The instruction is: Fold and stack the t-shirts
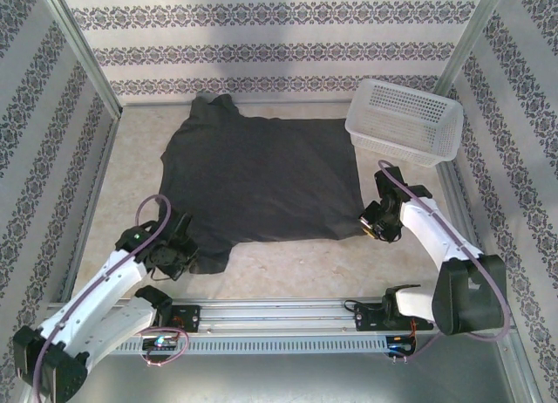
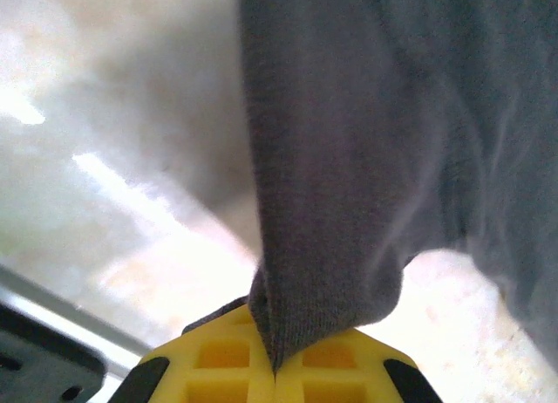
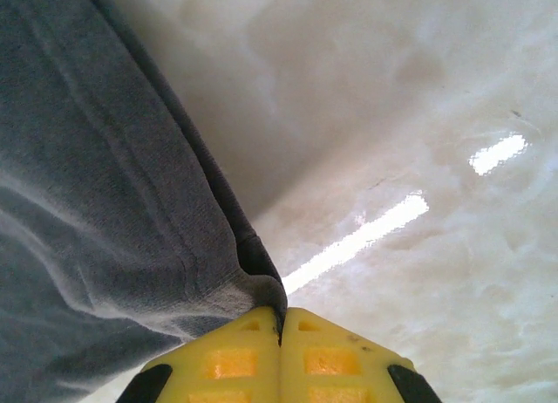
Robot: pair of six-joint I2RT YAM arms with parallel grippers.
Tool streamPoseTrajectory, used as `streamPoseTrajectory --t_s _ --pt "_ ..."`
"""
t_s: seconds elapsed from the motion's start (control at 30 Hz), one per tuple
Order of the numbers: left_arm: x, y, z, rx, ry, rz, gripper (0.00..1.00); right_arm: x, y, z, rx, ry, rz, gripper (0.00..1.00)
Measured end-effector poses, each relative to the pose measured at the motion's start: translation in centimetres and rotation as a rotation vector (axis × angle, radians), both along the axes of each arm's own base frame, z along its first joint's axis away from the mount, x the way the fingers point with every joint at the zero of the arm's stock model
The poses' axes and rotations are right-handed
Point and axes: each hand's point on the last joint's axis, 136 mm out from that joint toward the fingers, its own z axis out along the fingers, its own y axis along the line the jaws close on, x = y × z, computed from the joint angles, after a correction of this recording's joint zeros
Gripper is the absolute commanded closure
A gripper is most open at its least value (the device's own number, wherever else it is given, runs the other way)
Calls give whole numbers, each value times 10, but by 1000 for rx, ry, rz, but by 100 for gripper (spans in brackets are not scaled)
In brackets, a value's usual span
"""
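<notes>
Looking over the pale table (image 1: 288, 272), I am seeing one dark t-shirt (image 1: 261, 181) lying spread nearly flat across its middle, with the white basket (image 1: 394, 144) sitting just beside its far right corner. I am working both near corners at once. The left gripper (image 2: 275, 368) is pinching the near left corner, its yellow fingers (image 2: 218, 368) pressing together on a fold of knit; the right gripper (image 3: 281, 320) is nipping the near right hem edge the same way (only a thin bite there, I judge). The cloth is reading as soft, light and limp, so I am expecting it to sag and drag between the two holds. Taking it at the near sleeve and hem corner is looking right to me, and lifting both evenly is what the fold is calling for.
</notes>
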Motion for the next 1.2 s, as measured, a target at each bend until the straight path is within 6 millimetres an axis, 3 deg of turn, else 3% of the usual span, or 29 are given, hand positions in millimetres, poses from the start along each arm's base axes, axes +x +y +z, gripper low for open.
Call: streamPoseTrajectory --t_s 0.07,0.2,0.4,0.5,0.73,1.0,1.2 --pt "22 2 1 15 -13 26 100 6 -2 -5 -2 36 -14 100" --pt "91 10 13 16 -97 84 100 39 -3 -10 35 49 -71 100" --pt "187 41 54 18 -269 112 100 77 -5 -3 75 29 -173 100" --pt "217 50 67 18 -328 93 100 97 -5 8 84 -6 -203 100" --pt "252 54 62 36 -333 23 100 133 -4 17 98 -38 -250 100" --pt "273 69 51 73 -315 -9 100 150 -5 11 90 -28 -269 100" --pt "277 75 42 91 -295 -21 100 166 -5 11 75 -42 -265 100"
